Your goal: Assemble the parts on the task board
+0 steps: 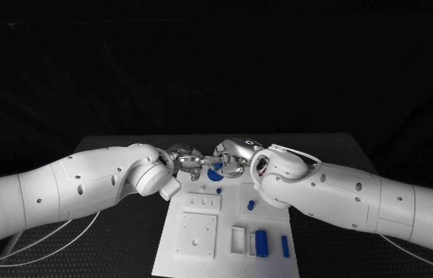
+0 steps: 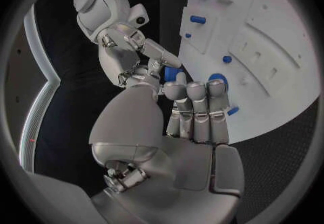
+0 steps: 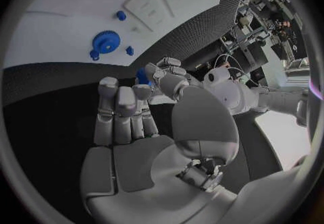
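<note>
Both hands, left hand and right hand, meet fingertip to fingertip, with one small blue part between them above the task board.

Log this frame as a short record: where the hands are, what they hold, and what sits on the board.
Left hand: over the far end of the task board, fingers meeting the right hand's.
Right hand: facing the left hand, fingertips touching a small blue piece.
Held piece: small blue part between the two hands; which hand bears it, I cannot tell.
On board: blue gear at the far end; blue cylinder and thin blue pin near the front right.
Stage: assembly unfinished, several parts lie loose.
</note>
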Robot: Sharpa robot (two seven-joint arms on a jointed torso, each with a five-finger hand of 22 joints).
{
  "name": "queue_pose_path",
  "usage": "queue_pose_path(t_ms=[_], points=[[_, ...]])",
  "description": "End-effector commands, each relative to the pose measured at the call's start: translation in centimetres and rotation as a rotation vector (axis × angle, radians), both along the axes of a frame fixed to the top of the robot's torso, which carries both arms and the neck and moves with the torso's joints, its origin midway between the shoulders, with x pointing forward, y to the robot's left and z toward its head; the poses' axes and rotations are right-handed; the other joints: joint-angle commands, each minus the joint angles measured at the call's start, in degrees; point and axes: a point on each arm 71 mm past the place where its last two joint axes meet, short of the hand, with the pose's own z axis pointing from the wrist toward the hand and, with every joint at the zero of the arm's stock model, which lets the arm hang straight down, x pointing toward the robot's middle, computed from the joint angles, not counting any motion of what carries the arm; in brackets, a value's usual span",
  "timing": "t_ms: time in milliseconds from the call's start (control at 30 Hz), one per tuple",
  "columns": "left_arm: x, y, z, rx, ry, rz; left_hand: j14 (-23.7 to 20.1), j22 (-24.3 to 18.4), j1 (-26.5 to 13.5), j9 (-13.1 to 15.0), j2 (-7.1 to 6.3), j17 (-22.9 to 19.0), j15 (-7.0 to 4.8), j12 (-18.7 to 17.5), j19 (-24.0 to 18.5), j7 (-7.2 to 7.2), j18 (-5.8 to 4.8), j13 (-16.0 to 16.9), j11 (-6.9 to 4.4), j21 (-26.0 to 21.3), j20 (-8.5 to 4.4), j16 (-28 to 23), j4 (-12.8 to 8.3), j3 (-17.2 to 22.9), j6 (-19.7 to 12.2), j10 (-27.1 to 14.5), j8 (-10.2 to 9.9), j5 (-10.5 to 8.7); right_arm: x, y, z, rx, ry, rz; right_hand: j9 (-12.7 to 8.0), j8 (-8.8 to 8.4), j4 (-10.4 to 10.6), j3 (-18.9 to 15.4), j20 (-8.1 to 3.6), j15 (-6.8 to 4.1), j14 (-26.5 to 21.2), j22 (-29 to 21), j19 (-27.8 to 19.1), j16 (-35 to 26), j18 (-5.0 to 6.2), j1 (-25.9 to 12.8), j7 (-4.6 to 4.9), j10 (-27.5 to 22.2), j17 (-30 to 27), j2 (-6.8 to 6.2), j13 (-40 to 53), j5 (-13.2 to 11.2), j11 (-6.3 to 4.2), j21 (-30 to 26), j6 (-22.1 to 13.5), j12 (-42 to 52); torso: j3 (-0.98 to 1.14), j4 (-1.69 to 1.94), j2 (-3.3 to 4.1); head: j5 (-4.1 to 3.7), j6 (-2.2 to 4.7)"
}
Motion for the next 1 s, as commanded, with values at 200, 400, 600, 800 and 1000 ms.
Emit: queue_pose_path(t_ms=[200, 400, 600, 800, 1000], points=[[0.0, -0.8, 0.4, -0.024, -0.014, -0.018, -0.33, 0.02, -1.69, 0.03, -0.2, -0.38, -0.4, 0.43, -0.4, -0.1, -0.4, -0.25, -0.18, 0.24, -5.9, 0.53, -0.15, 0.43, 0.61, 0.01, -0.27, -0.05, -0.8, 1.1, -0.2, -0.017, 0.006, 0.066, 0.12, 0.31, -0.02, 0.51, -0.19, -0.31, 0.09, 0.21, 0.14, -0.04, 1.25, -0.15, -1.05, -1.79, -0.08, -0.23, -0.07, -0.31, -1.56, 0.29, 9.71, -0.2, -0.04, -0.01, -0.01, 0.01, -0.1], [0.0, -0.8, 0.4, -0.012, -0.013, -0.02, -0.37, -0.03, 0.5, 0.23, 0.27, -0.65, -0.53, 0.56, -0.48, -0.25, -0.28, -0.41, -0.32, 0.44, -6.05, 0.77, -0.53, 1.27, 1.1, 0.06, -0.1, -0.01, -0.9, 1.4, -0.2, -0.025, -0.003, 0.072, 0.12, 0.3, -0.04, 0.56, -0.2, -0.32, 0.1, 0.2, 0.16, -0.04, 1.25, -0.15, -1.06, -1.78, -0.08, -0.26, -0.07, -0.31, -1.56, 0.3, 9.72, -0.2, -0.02, 0.01, 0.02, -0.04, -0.24], [-0.1, -1.0, 0.3, 0.005, -0.012, -0.023, -0.45, -0.09, 4.1, 0.48, 0.77, -1.19, -0.74, 0.77, -0.76, -0.52, -0.4, -0.75, -0.58, 0.81, -6.11, 1.17, -1.09, 1.34, 2.13, 0.11, 0.16, 0.74, -1.0, 1.6, -0.2, -0.042, -0.011, 0.077, 0.13, 0.3, -0.07, 0.67, -0.2, -0.33, 0.13, 0.2, 0.19, -0.05, 1.25, -0.15, -1.07, -1.74, -0.09, -0.32, -0.08, -0.31, -1.57, 0.3, 9.75, -0.21, -0.02, 0.01, 0.03, -0.09, -0.33], [0.0, -1.2, 0.3, 0.016, -0.011, -0.017, -0.5, -0.3, 5.36, 0.74, 0.6, -1.72, -0.9, 0.99, -0.89, -0.79, -0.62, -1.1, -0.81, 1.08, -6.14, 1.59, -0.59, 0.65, 3.35, 0.18, 0.47, 2.06, -1.2, 1.9, -0.2, -0.058, -0.02, 0.087, 0.14, 0.3, -0.08, 0.77, -0.21, -0.34, 0.16, 0.2, 0.22, -0.05, 1.25, -0.15, -1.07, -1.71, -0.09, -0.37, -0.08, -0.31, -1.58, 0.3, 9.78, -0.22, 0.02, -0.06, 0.02, 0.01, -0.4], [0.0, -1.3, 0.3, 0.02, -0.009, -0.018, -0.48, -0.61, 3.53, 0.89, -0.33, -2.18, -1.04, 1.19, -0.8, -0.97, -0.75, -1.41, -0.97, 1.25, -6.23, 1.96, -0.21, 0.04, 4.03, 0.32, 0.49, 1.42, -1.3, 2.1, -0.3, -0.079, -0.026, 0.096, 0.15, 0.3, -0.09, 0.86, -0.21, -0.35, 0.18, 0.19, 0.24, -0.06, 1.25, -0.16, -1.08, -1.69, -0.1, -0.42, -0.09, -0.31, -1.59, 0.3, 9.8, -0.23, 0.0, -0.04, 0.0, -0.08, -0.4]])
